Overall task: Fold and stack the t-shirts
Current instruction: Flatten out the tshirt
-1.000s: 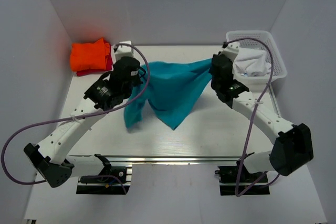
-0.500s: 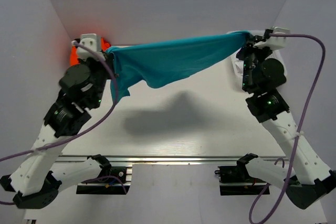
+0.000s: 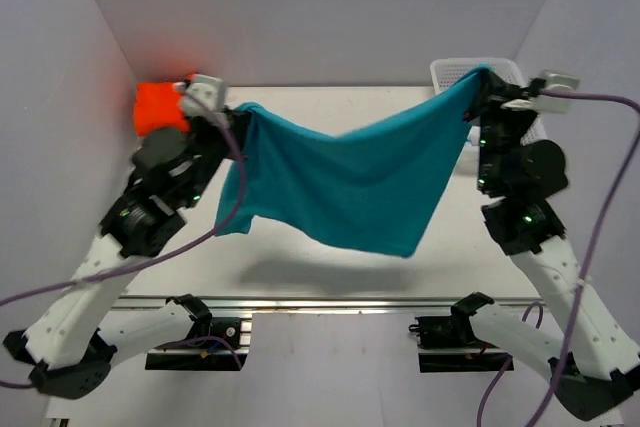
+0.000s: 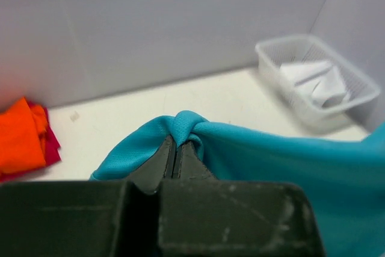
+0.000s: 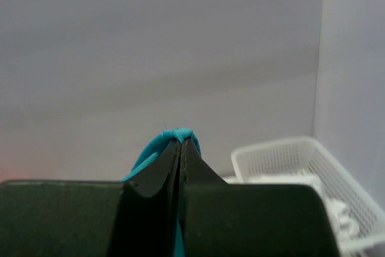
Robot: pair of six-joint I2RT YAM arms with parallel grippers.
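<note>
Sagged lower than half a second ago: teal shirt (image 3: 350,182) hanging mid-frame as a wide, limp sheet above the tabletop (image 3: 330,107), strung corner to corner. Orange shirt (image 3: 155,107) folded at upper left.

Left wrist: left fingers (image 4: 163,157) clamped on a bunched fold; mesh basket (image 4: 310,115) at right.

Right wrist: right fingers (image 5: 169,161) pinched shut on a thin teal edge. Risk of smooth, floppy knit slipping from that slim pinch, dropping a corner.

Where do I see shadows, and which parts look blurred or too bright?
Top external view: the hanging teal t-shirt casts a soft shadow on the table; the orange t-shirt is oversaturated and tints the wall. Left wrist view: the left gripper is dark and soft, the basket slightly blurred. Right wrist view: the right gripper is a dark silhouette, the basket soft.
</note>
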